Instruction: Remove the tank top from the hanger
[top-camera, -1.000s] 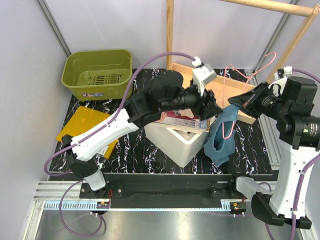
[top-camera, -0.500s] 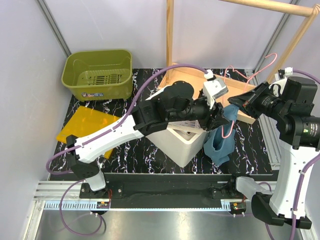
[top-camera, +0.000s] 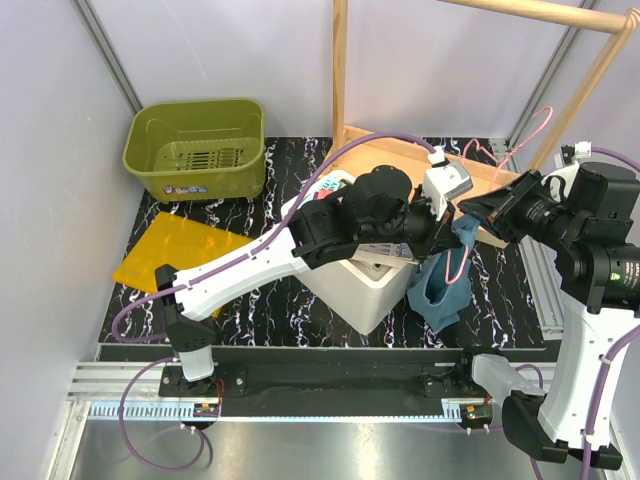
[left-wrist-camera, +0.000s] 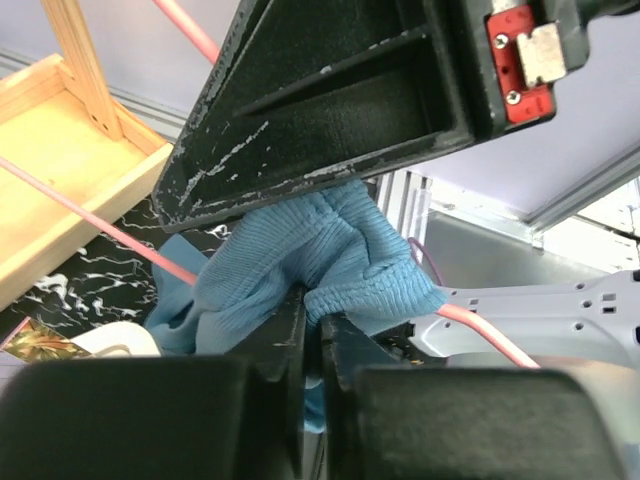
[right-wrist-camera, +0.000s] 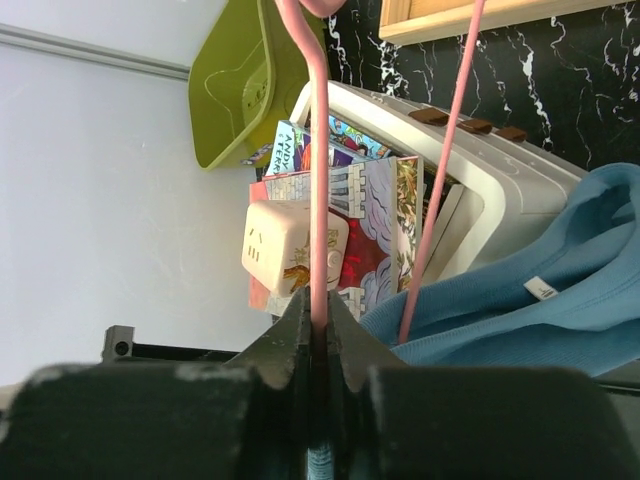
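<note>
We see the two pincers meet over the right part of the tabletop (top-camera: 270, 300). The right pincer (top-camera: 466, 212) is squeezed shut on the thin pink wire of the hanger (right-wrist-camera: 319, 170). Its own camera shows the wire going straight up from between its fingers. The left pincer (top-camera: 447, 232) is just beside it, on the 9 o'clock side when we look from above. Its own camera shows it pinched narrow on a small fold of the top (top-camera: 438, 290). The blue top is on the hanger. Most of it hangs down in a soft bunch toward 6 o'clock from both pincers, just beside the white box (top-camera: 375, 285) on the 3 o'clock side. We cannot tell if its low end touches the tabletop. From above, the hanger seems to lie on a slant. Its hook goes up toward 1 o'clock by the wooden rack (top-camera: 345, 70), and one pink side runs down inside the cloth toward 6 o'clock. So we think the cloth has to slide along that line, down and away from the hook. The left pincer has the cloth, so we think it should do the pulling, while the right one holds the wire in place. The cloth is limp and may catch on the wire's corner.
</note>
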